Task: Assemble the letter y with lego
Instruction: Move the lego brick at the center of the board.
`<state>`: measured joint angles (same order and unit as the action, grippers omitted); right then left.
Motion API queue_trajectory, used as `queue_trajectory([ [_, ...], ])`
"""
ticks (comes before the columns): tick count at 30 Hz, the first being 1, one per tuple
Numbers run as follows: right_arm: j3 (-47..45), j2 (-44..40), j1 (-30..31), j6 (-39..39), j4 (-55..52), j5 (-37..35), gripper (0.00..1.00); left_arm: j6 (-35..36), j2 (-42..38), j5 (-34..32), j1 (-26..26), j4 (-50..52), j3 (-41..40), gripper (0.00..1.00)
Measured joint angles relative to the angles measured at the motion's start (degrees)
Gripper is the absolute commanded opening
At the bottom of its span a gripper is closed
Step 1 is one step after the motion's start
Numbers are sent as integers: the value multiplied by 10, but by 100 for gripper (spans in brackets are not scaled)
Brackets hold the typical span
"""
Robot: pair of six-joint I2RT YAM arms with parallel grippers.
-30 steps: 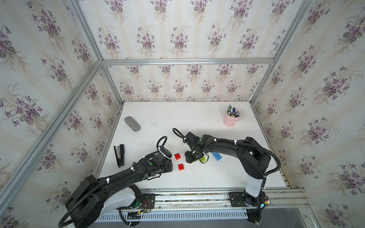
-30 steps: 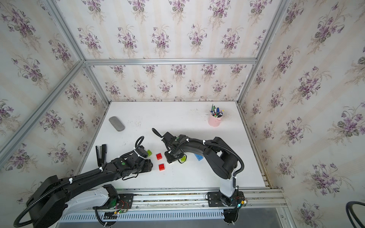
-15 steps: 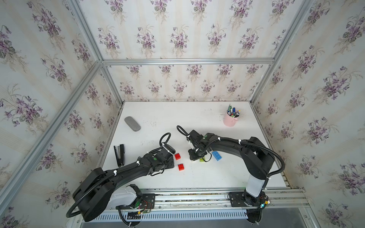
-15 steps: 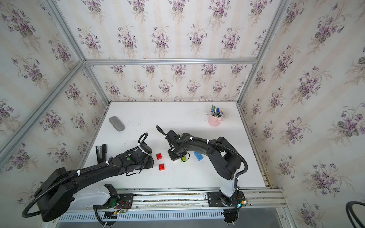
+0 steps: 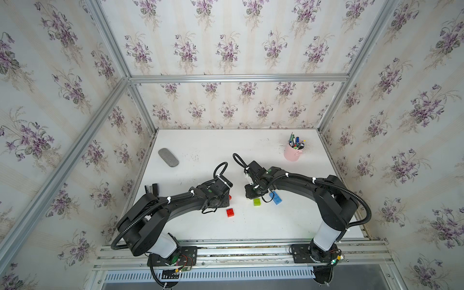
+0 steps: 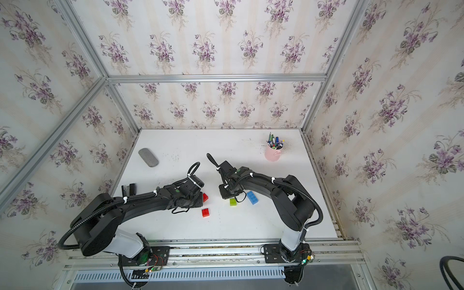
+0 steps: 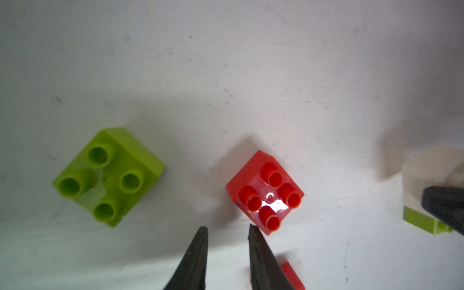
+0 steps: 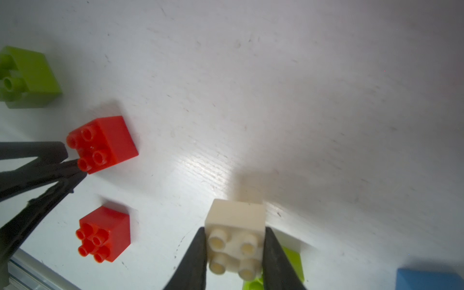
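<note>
Right wrist view, close in: clamped in the right end effector [image 8: 234, 229], a white square plastic brick [image 8: 236, 218], studs up, black fingers [image 8: 194, 263] pressed flat on two opposite sides. Directly under it, a lime green square plastic brick [image 8: 295, 262] on the white surface [image 8: 301, 100]; seated together or just apart, cannot tell. Near that pair, cut off by the frame edge, a longer blue plastic brick [image 8: 426, 278].

Over to the left wrist view: left end effector [image 7: 228, 228] down low, tips at a narrow gap, nothing between them. One fingertip [image 7: 257, 247] right at the corner of a red square plastic brick [image 7: 266, 193], touching or a hair off, too close to call. Studs up on that one, flat on the surface. Well apart from it, a second lime green square brick [image 7: 108, 175], loose, studs up. Just beside the fingers, a sliver of a second red square brick [image 7: 292, 275].

Pulling out now, in both top views: both end effectors low over the middle of the surface, facing each other, tips hidden under the wrists. Between them and a touch nearer the robot's base, the second red square brick [image 6: 206, 212], alone. Just beside the right end effector, the lime green square plastic brick [image 5: 256, 201], then the longer blue plastic brick [image 5: 275, 197] near it, not touching. Out toward the edges, well apart from all the bricks: a pink cup of pens [image 5: 291, 154], a grey oblong pad [image 5: 168, 157], a black stapler [image 5: 152, 187].
</note>
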<state>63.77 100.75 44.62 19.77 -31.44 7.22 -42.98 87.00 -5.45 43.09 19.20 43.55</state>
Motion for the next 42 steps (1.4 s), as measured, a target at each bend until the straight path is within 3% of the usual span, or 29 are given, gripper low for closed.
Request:
queue_trajectory([
  [16,19,-5,0,-32,21,25,28,11,35,-22,-7,-8,15,29],
  [27,28,10,0,-50,25,40,28,25,81,-21,-12,-22,69,27],
  [42,116,61,31,-58,-21,38,27,-2,-81,-13,-34,-17,-53,30],
])
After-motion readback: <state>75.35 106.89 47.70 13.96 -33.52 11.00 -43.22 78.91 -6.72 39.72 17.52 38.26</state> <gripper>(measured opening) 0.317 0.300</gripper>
